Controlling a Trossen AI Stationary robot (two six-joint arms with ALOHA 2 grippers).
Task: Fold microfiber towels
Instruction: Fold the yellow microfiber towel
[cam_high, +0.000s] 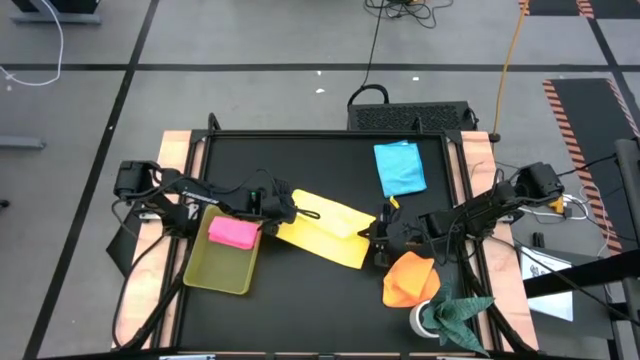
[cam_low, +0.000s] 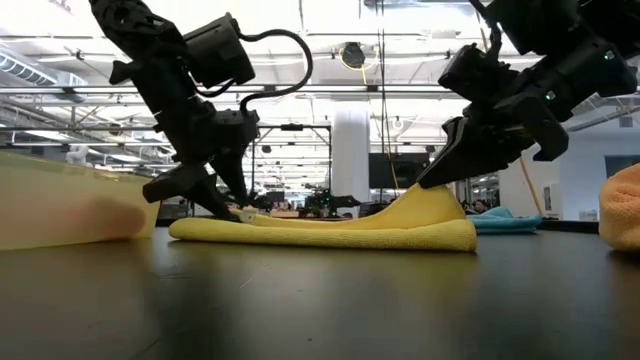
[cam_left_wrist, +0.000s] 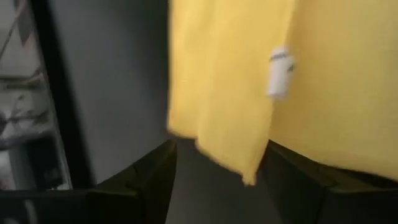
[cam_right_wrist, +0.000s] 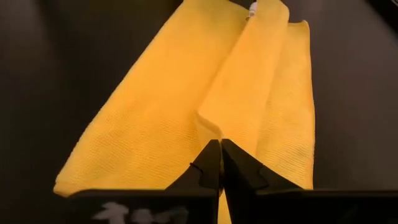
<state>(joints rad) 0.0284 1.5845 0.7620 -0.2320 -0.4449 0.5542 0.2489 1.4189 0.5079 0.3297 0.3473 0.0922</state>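
The yellow towel (cam_high: 322, 230) lies partly folded on the black table, between my two grippers. My left gripper (cam_high: 292, 212) is open at the towel's left end, its fingers (cam_left_wrist: 149, 177) on either side of a hanging corner (cam_left_wrist: 247, 171). My right gripper (cam_high: 372, 236) is shut on the towel's right end, which rises in the low view (cam_low: 430, 205). The pink towel (cam_high: 233, 232) lies folded in the yellow-green tray (cam_high: 215, 272). The light blue towel (cam_high: 400, 168) lies flat at the far right. The orange towel (cam_high: 410, 280) lies bunched at the near right. My left gripper is open around the yellow towel's corner; I cannot tell whether a finger touches it. My right gripper pinches a raised fold of the yellow towel (cam_right_wrist: 211, 127) between its two shut fingers, at the towel's right end. The fingers slant down from the table's right. That end is lifted into a ridge; the rest (cam_low: 320, 235) lies on the table.
A green plant stands in a white pot at the near right corner. The tray stands at the near left, close under my left arm. Wooden rails (cam_high: 178, 150) run along the table's left and right sides.
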